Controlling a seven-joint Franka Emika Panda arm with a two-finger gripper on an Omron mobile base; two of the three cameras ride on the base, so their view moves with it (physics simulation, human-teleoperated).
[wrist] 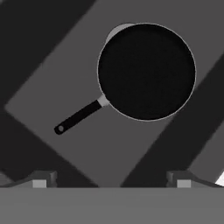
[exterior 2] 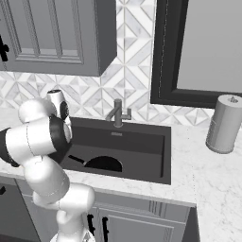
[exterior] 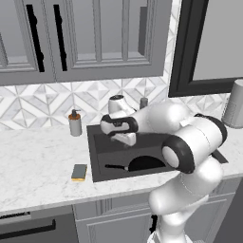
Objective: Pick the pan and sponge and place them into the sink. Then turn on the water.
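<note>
The pan (wrist: 146,71) lies flat in the sink (exterior: 97,159). It is round and all black. From the hand view, its long thin handle sticks out toward 8 o'clock. A bit of the round silver drain (wrist: 114,33) peeks out from under the pan's rim at about 11 o'clock. From the left base view, part of the pan shows low in the sink, with the handle pointing to 9 o'clock, and the sink's front edge covers the rest.

The claw (wrist: 111,179) hangs over the sink, up above the pan. Its two dark tips stand wide apart and there is nothing between them. It does not touch the pan.

The sponge (exterior: 79,172) is on the table (exterior: 33,166), just beside the sink at its 9 o'clock side. It is yellow with a dark green top. It lies flat.

A grey soap bottle (exterior: 75,123) stands on the table near the back corner of the sink, at about 11 o'clock from it. The grey faucet (exterior 2: 117,114) stands behind the sink at 12 o'clock. A grey round can (exterior 2: 224,124) stands on the table, well apart from the sink at 3 o'clock.

I cannot see any words or labels on any of the things.
</note>
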